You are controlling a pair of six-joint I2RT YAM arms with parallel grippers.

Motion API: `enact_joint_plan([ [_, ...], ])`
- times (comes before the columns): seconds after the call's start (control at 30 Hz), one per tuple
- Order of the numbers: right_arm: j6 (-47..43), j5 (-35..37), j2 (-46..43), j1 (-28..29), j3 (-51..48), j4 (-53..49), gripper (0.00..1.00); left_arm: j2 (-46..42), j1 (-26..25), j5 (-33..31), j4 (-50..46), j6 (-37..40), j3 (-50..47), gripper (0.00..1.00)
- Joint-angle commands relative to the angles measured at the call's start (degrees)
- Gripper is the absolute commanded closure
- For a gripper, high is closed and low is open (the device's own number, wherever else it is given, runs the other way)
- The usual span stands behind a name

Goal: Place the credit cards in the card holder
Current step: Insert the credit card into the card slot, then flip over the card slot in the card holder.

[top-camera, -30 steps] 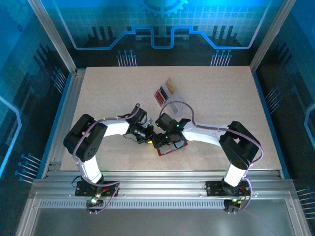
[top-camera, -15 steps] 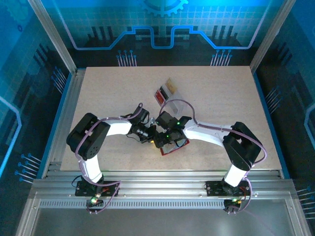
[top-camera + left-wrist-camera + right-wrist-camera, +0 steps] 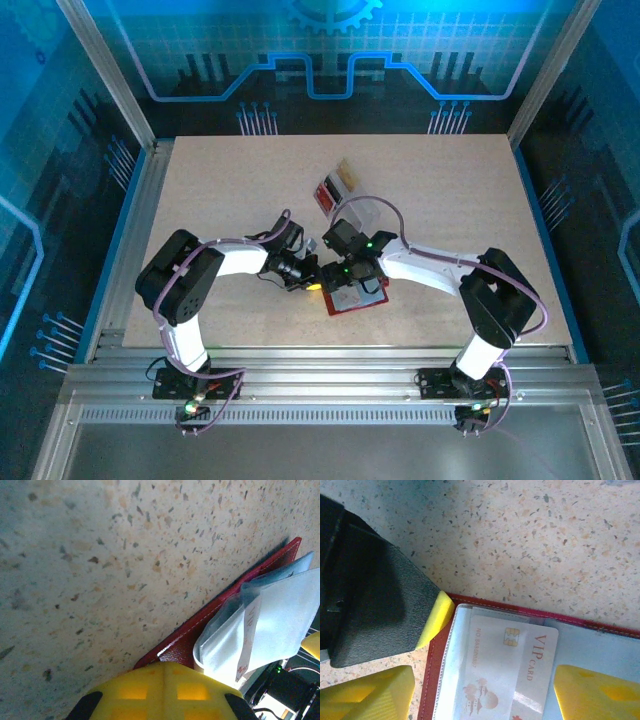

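Fingers pressed together, the left hand is pinning a corner of the open dark red leather card holder, lower centre of the overhead frame, probably steadying it while the wide-spread right hand is straddling the sleeved whitish plastic credit card.

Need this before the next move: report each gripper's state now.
Left gripper: shut, tips at the wallet edge; a pinch cannot be told.
Right gripper: open, straddling the card in the wallet, holding nothing.
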Motion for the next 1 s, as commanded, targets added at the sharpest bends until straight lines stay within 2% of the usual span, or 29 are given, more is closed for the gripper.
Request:
enact_joint_plan([
  [0.0, -0.82, 2.97, -2.29, -1.07, -0.62, -1.52, 0.28, 5.71, -1.97, -7.19, -4.96, 0.29, -2.89, 0.98],
  [0.2, -1.13, 6.40, 1.63, -2.89, 0.13, -3.92, 0.43, 5.53, -1.97, -7.17, -4.96, 0.29, -2.77, 0.98],
  [0.57, -0.37, 10.50, 5.66, -4.94, -0.49, -5.03, 0.48, 5.58, -1.97, -7.01, -4.87, 0.29, -2.84, 0.98],
  [0.97, -0.23, 7.59, 5.67, -7.94, -3.18, -2.17, 0.58, 5.88, -1.92, -6.92, -4.69, 0.21, -2.80, 0.98],
])
